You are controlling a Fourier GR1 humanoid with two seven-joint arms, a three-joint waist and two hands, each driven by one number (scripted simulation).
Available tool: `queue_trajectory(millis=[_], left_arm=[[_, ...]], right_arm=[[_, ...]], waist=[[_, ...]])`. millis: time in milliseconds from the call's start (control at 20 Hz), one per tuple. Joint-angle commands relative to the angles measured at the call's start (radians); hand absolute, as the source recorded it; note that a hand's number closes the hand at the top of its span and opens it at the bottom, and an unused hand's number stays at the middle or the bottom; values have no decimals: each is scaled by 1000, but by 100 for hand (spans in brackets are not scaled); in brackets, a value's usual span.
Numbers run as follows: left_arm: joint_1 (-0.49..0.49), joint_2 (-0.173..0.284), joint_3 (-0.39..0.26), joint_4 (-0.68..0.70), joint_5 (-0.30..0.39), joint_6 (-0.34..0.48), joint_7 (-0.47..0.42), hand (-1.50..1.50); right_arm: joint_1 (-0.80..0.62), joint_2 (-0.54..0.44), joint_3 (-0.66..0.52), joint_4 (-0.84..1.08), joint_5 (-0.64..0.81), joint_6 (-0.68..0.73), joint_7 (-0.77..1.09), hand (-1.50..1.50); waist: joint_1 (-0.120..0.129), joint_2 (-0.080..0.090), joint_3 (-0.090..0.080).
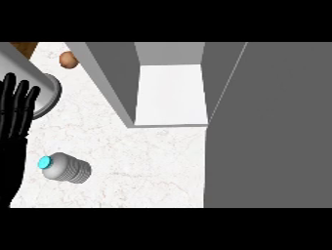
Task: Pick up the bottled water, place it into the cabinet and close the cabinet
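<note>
Nothing of the task looks done yet: the bottle (65, 168) stands upright on the counter (147, 166) in the lower left of the frame, its blue cap toward the left, untouched by any hand. The left hand (4, 127) stands at the left edge with fingers straight and spread, holding nothing, just left of the bottle and apart from it; it looks at rest. The right hand is not in view. The cabinet (169, 93) sits at upper centre, open, with a bare white shelf showing, and its door (277, 127) fills the right side of the frame as a broad grey panel. Picking up, placing and closing all remain. For room, a wide stretch of bare counter lies between the bottle and the cabinet's front edge, so the path up and right seems free. At upper left a grey cylinder (17, 63) and a brown object (68, 59) crowd the corner beside the cabinet's left wall, and the door bounds the space on the right.
</note>
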Motion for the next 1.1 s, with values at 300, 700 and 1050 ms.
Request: queue_trajectory(millis=[300, 700, 1050], left_arm=[[192, -92, 57, -100, 72, 312, 128, -150], [462, -94, -222, -339, -6, 525, 118, -150], [661, -94, -237, -490, 45, 449, 96, -150]], right_arm=[[229, 7, 72, -99, -128, 104, 95, -150], [444, -46, 67, -360, -198, 150, 186, -150], [527, -18, 86, -418, -211, 170, 173, -150]], waist=[[36, -19, -13], [16, -14, -10], [28, -14, -11]])
